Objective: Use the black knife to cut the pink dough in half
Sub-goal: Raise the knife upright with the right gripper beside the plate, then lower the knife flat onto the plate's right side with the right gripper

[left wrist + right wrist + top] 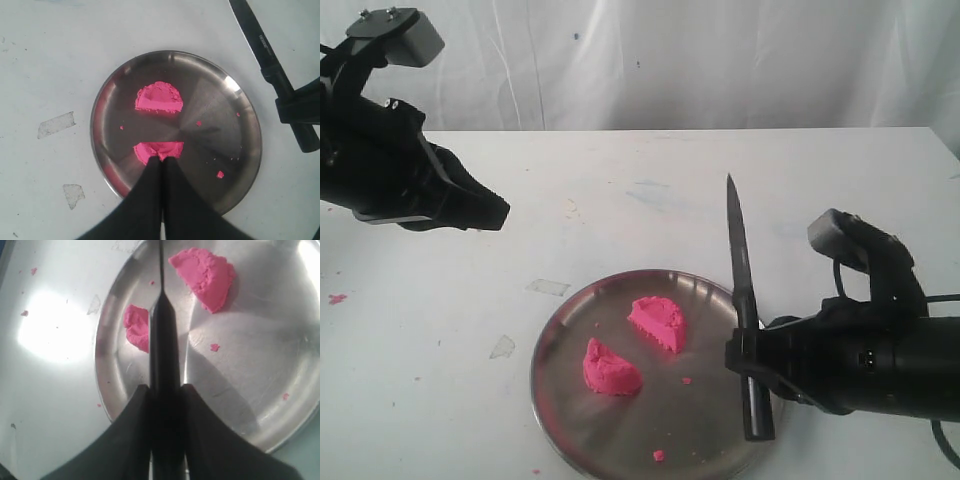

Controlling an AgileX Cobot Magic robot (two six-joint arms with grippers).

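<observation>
The right tool pinches the black knife; left tool pressed together; pink dough in 2 halves.

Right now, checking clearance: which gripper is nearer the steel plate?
Right. The right gripper holds the black knife at the steel plate's edge; the left gripper, shut, hangs apart, up beyond it.

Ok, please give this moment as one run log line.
pink dough: two halves, apart on steel plate | right pincer: shut on black knife | left pincer: shut, empty

pink dough halved; black knife gripped
</observation>
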